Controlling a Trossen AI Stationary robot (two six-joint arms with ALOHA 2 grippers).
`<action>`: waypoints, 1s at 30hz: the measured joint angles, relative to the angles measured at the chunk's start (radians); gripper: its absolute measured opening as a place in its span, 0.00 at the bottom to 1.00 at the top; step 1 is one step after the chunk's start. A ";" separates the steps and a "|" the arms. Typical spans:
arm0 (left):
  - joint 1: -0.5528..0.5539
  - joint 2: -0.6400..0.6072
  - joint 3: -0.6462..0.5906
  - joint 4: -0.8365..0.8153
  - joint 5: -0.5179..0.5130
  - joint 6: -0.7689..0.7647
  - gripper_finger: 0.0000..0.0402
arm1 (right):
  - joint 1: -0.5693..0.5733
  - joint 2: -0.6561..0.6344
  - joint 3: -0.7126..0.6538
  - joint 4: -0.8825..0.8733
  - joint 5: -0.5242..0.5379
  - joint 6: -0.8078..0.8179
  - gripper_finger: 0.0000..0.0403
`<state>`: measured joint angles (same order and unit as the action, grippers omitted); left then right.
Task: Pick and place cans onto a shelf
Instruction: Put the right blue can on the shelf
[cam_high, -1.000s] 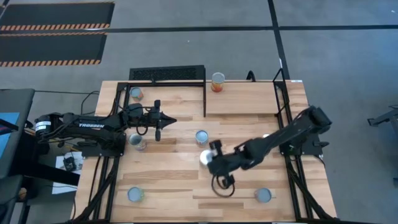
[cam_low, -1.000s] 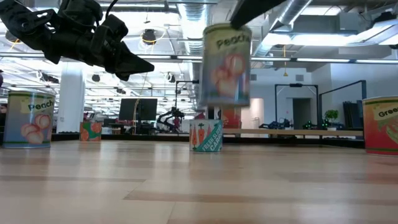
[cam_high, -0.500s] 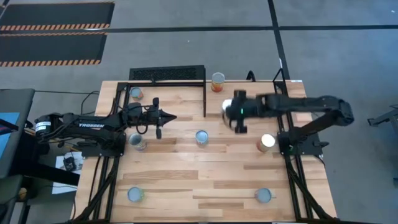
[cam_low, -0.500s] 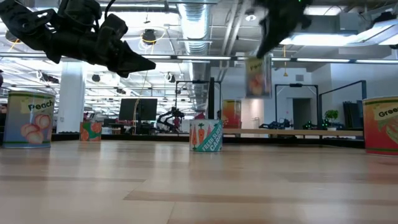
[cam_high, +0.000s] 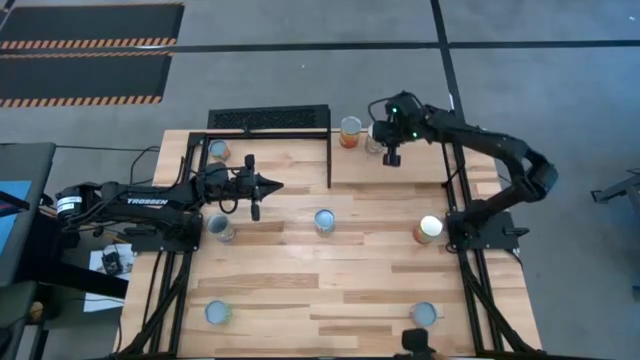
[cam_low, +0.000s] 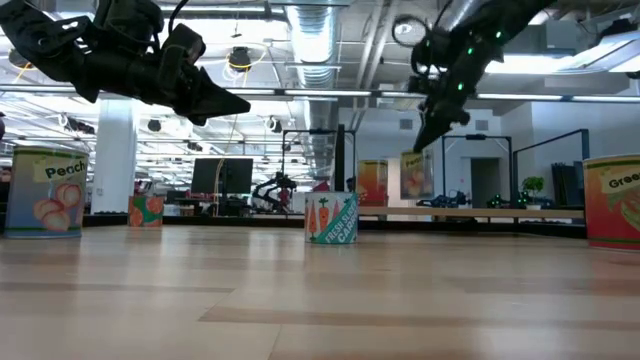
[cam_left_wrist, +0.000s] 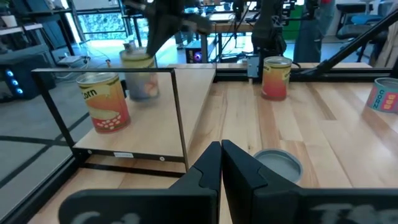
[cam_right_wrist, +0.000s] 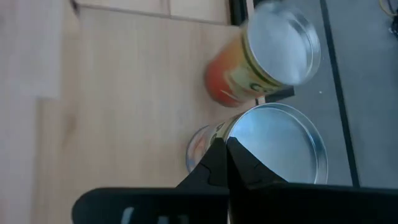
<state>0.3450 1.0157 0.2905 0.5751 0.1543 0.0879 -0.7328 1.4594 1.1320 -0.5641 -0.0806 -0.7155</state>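
Right gripper (cam_right_wrist: 227, 144): fingers pressed together at the rim of the carried can (cam_right_wrist: 273, 140), above the far edge of the shelf (cam_high: 400, 170); looks clamped on the lip, nothing else in the claw.
Carried can, position: hangs under the gripper, just beside the orange can (cam_high: 350, 131) already on the shelf; touching the wood or a bit above it, cannot tell from the low view.
Handling: small tin, stiff, prob. fairly light; smooth metal and glossy label, so slippery; rim pinch gives little hold, likely to swing or tip if moved fast.
Where to hold: lip as now, or across the body for a steadier grip; best kept upright, lowered flat.
Left gripper (cam_high: 262, 187): fingers together, empty, hovering over the table's left side; waiting.
Other cans: centre can (cam_high: 324, 220), one near the left arm (cam_high: 221, 228), one by the right arm's base (cam_high: 429, 228), two at the near edge (cam_high: 218, 313) (cam_high: 424, 314), one at the far left corner (cam_high: 218, 150).
In the way: orange can close by, risk of a knock on release; black bars (cam_high: 330, 160) edging the shelf; black grille (cam_high: 268, 118) well apart, no issue.
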 joint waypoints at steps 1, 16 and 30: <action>0.000 0.000 0.000 0.000 -0.002 0.000 0.00 | -0.015 0.017 0.000 0.011 -0.005 -0.015 0.01; 0.000 0.000 0.000 0.009 -0.009 -0.012 0.00 | -0.061 0.115 0.056 0.033 -0.034 -0.082 0.02; 0.000 0.000 0.000 0.010 -0.009 -0.030 0.00 | -0.067 0.089 0.055 0.009 -0.023 -0.079 0.02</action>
<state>0.3450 1.0157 0.2905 0.5854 0.1452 0.0575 -0.7999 1.5482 1.1870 -0.5546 -0.1033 -0.7940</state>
